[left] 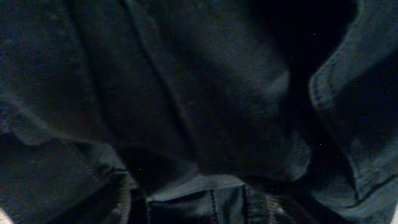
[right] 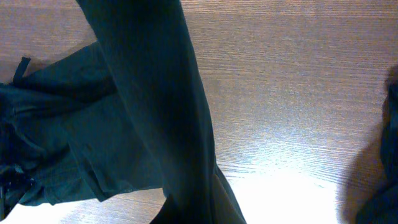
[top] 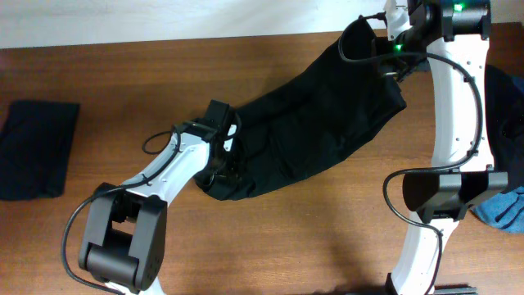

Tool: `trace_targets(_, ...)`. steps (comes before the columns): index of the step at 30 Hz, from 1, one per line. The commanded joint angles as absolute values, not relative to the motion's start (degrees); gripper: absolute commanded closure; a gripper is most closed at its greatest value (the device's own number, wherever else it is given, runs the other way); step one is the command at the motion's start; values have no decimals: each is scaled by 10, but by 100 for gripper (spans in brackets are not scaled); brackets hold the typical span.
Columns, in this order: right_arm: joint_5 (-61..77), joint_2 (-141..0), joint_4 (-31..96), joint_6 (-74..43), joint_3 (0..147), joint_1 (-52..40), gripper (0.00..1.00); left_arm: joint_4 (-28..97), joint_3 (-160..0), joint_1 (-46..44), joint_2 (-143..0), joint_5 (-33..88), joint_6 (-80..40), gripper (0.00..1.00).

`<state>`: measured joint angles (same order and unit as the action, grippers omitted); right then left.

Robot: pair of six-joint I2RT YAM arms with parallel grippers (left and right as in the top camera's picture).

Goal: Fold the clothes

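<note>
The long black trousers (top: 319, 123) lie stretched diagonally across the wooden table, from the middle to the far right corner. My left gripper (top: 223, 152) is down on their near left end, closing on the fabric. In the left wrist view the black cloth (left: 205, 93) fills the frame and the fingertips show dimly at the bottom edge. My right gripper (top: 391, 49) is shut on the far end and holds it lifted. In the right wrist view that leg (right: 155, 112) hangs down to the table. A blue piece (top: 501, 209) lies at the right edge.
A folded black garment (top: 34, 147) lies at the left edge of the table (top: 286, 238). Another dark garment (top: 509, 102) lies at the right edge behind my right arm, above the blue piece. Bare wood shows along the front.
</note>
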<state>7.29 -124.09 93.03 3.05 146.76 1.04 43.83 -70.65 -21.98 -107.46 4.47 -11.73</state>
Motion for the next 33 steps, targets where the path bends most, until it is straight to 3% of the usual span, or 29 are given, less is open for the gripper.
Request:
trace_targets(1, 69, -1232, 926, 32, 1468, 8, 96, 430, -687, -219, -1060, 70, -110, 37)
trace_targets(6, 69, -1232, 926, 32, 1468, 8, 96, 429, -669, -219, -1060, 108, -105, 65)
trace_targets(9, 69, -1232, 925, 32, 1468, 8, 96, 442, -669, -219, -1058, 108, -106, 100)
trace_targets(22, 68, -1232, 912, 27, 1468, 8, 96, 545, -701, -219, -933, 144, -116, 100)
trace_targets(33, 68, -1233, 904, 27, 1449, 8, 96, 605, -673, -240, -929, 191, -135, 100)
